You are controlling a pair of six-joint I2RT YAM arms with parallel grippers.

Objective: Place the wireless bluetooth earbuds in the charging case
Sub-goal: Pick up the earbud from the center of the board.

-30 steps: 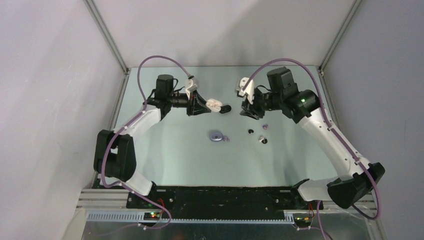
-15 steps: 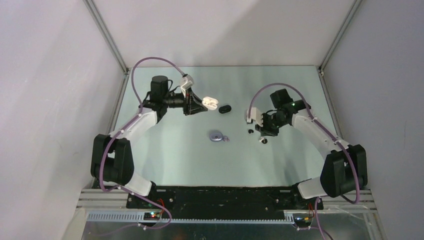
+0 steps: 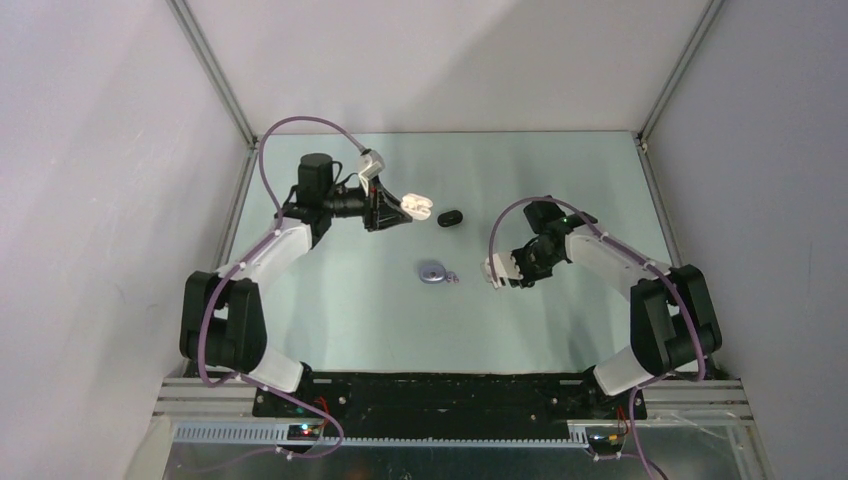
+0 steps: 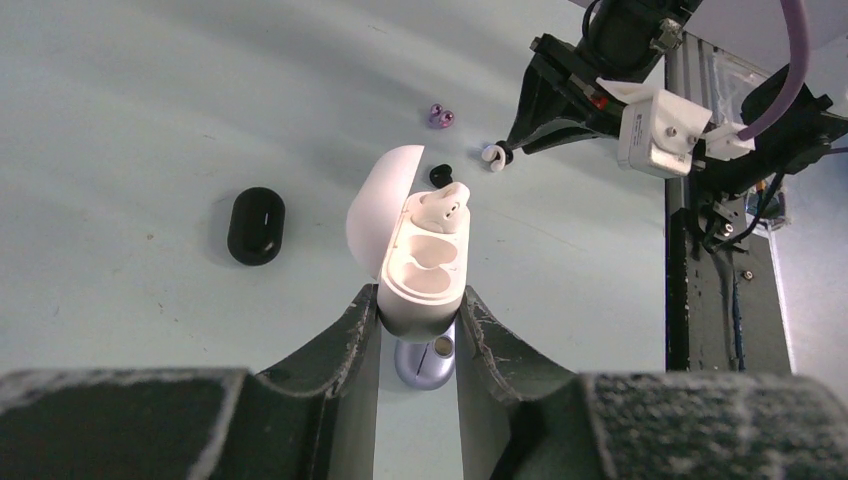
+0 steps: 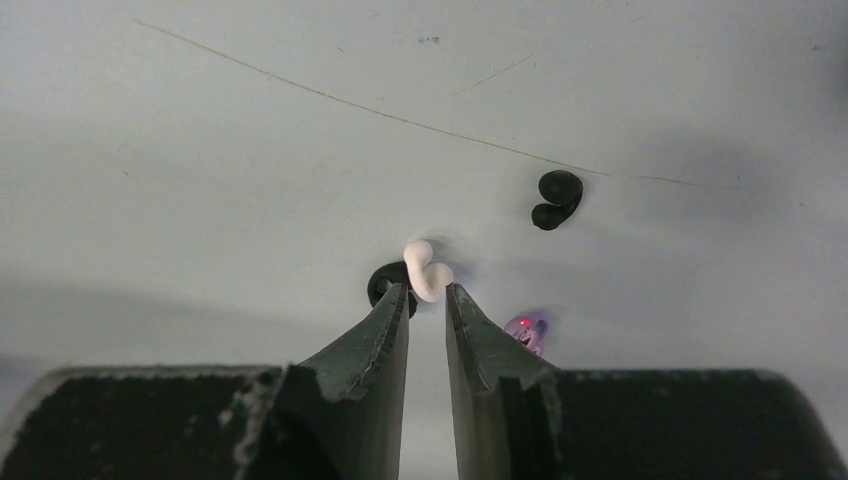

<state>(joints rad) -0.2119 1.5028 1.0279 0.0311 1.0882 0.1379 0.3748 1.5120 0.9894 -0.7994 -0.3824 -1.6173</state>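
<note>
- L gripper (image 4: 418, 300): clamped on lower body of white case (image 4: 425, 275). Case held off the table (image 3: 340, 320), lid open and tipped to the left.
- One white bud (image 4: 445, 203) sits in the case's far pocket. Near pocket shows bare.
- Black case (image 4: 256, 226): lid closed, lying on table just right of the held case in the top view, not touching it.
- Lavender case (image 3: 432, 272): on table nearer the arm bases, approx. mid-table. Small lavender piece just beside it, too small to ID.
- Loose white bud (image 5: 428, 270): on table at the R gripper's tips.
- R gripper (image 5: 428, 295): low over the table, jaws nearly together, tips not yet closed on the loose white bud's near end.
- Obstructions: black bud (image 5: 385, 280) touches the loose white bud on its left, right by the fingertip. Lavender bud (image 5: 527, 330) lies just beside the other finger, partly hidden. Second black bud (image 5: 556, 198) further off to the right, apart.
- Vs. 1 s ago: R arm was raised near the back of the table, and has since dropped and swung in over the loose buds, hiding them in the top view. L gripper w/ case moved slightly left. Black and lavender cases unmoved.
</note>
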